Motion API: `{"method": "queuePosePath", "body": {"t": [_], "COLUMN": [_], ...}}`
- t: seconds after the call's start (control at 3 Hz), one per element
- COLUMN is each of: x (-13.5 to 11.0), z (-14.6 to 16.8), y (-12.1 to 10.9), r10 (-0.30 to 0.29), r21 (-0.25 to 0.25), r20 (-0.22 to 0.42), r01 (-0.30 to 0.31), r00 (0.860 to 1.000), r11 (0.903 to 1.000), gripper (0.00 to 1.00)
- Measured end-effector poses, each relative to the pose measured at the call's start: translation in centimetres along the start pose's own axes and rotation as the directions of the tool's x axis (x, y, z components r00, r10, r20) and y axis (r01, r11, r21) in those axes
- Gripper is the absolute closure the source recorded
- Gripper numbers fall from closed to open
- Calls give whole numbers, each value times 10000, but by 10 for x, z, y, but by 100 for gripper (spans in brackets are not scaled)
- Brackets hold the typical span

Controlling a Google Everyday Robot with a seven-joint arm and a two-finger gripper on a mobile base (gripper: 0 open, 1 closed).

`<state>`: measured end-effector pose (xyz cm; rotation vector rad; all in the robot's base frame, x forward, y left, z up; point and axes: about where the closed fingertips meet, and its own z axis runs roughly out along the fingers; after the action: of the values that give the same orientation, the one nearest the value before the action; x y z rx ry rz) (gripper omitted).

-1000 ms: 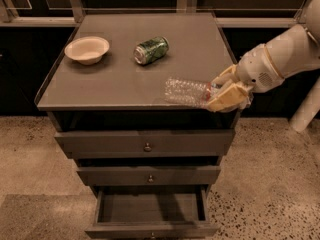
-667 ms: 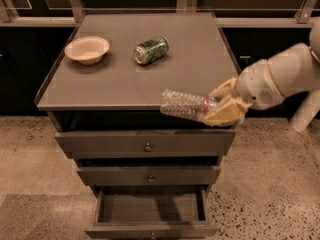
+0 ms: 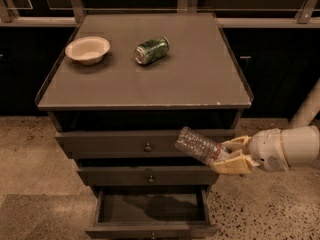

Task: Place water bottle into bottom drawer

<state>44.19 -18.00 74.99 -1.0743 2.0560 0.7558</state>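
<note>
My gripper (image 3: 231,155) reaches in from the right, level with the upper drawers, and is shut on the neck end of the water bottle (image 3: 197,145). The clear ribbed bottle lies tilted, its base pointing up-left in front of the top drawer's face. The bottom drawer (image 3: 152,208) is pulled open below and to the left of the bottle, and its inside is dark and bare.
On the cabinet top (image 3: 190,79) lie a green soda can (image 3: 151,50) on its side and a pale bowl (image 3: 87,49) at the left. The two upper drawers (image 3: 147,146) are shut. A speckled floor surrounds the cabinet. Dark cabinets stand behind.
My gripper has carried the bottle down off the cabinet top's front right edge, and it now hangs in front of the upper drawers.
</note>
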Motion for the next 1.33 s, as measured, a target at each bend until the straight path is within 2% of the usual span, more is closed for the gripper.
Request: {"method": "queuePosePath", "body": {"t": [0.33,0.67,1.0,1.33], "x": [0,47,124,184], "z": [0,23,70,115], "y": [0,-8,-18,-25], "r10": [-4,1431,3402,4744], "r21": [-1,-178,-730,-1279], "r20": [0,248,301,3], "r01": [4,-1427,-3374,-4704], "r00": [10000,9894,9399,8803], "r11": [10000,9896,9385,8731], "gripper": [100,100,100,100]}}
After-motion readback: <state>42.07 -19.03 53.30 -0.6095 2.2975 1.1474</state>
